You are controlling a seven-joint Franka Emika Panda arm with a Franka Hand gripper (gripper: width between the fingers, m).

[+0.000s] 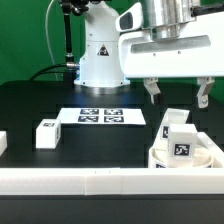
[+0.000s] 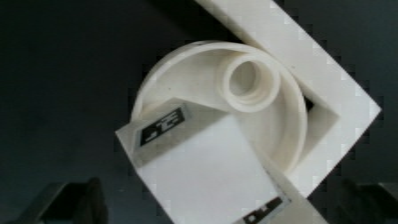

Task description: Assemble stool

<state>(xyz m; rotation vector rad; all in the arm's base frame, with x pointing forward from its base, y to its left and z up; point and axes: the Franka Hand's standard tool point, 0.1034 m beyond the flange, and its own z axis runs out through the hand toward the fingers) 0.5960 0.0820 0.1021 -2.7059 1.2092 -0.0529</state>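
Seat [image 1: 205, 157] sits directly under the spread fingers [image 1: 151, 90], against the rail [image 1: 100, 183] corner. One leg [image 1: 177, 137] is on it (socketed or just resting: can't tell). Gripper [image 1: 177, 98] hovers above, gripping nothing. Second leg [image 1: 47, 133] is well apart from the fingers, past the marker board [image 1: 100, 116].

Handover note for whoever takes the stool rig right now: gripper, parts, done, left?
Gripper: open, empty, hovering above the seat.
Seat: lies flat by the border rail, at the exterior view's right. The one socket that shows is empty.
Tagged leg: resting on or against the seat, not visibly in a socket. Whether there is more than one leg there is unclear.
Loose leg: on the table at the exterior view's left, beside the marker board.
Done: no leg visibly fitted.
Left: probably every leg.
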